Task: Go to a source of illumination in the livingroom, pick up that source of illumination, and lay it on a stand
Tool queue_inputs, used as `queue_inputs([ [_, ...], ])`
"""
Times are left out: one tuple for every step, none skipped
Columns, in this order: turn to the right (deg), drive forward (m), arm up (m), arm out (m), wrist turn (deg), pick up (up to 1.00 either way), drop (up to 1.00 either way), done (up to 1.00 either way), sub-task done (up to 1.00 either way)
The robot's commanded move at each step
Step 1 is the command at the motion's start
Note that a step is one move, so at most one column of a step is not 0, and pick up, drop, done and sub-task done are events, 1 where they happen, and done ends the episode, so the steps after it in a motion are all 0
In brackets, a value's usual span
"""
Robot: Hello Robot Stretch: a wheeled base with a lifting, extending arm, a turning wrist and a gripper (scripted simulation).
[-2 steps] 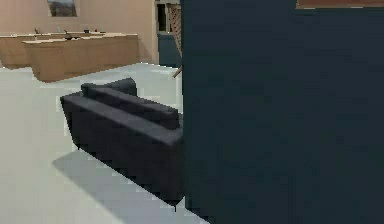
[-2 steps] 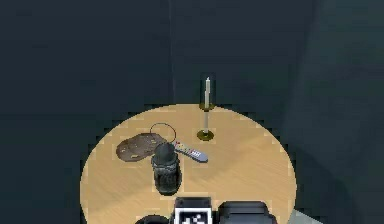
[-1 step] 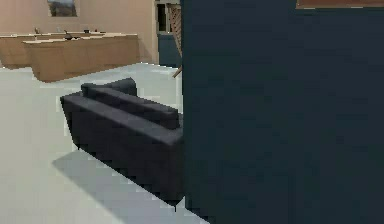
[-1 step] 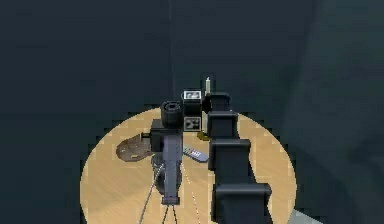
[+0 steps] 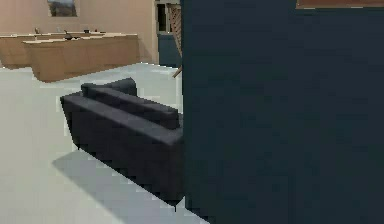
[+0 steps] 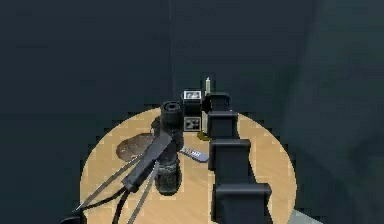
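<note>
Over a round wooden table (image 6: 270, 160) in the arm side view, we are reaching with our arm (image 6: 228, 160). The gripper (image 6: 100, 208) is pointing its 2 thin fingers toward the table's near left edge, and we cannot tell whether it is holding anything. A slim upright thing (image 6: 208, 85) is standing at the table's far edge, and we cannot tell whether it is the light. Ahead, we are facing a dark sofa (image 5: 120, 125) beside a dark blue wall (image 5: 290, 120).
</note>
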Motion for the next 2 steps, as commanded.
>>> queue_inputs([
  [0.0, 0.0, 0.0, 0.0, 45.0, 0.0, 0.0, 0.0, 0.0],
  [0.0, 0.0, 0.0, 0.0, 45.0, 0.0, 0.0, 0.0, 0.0],
])
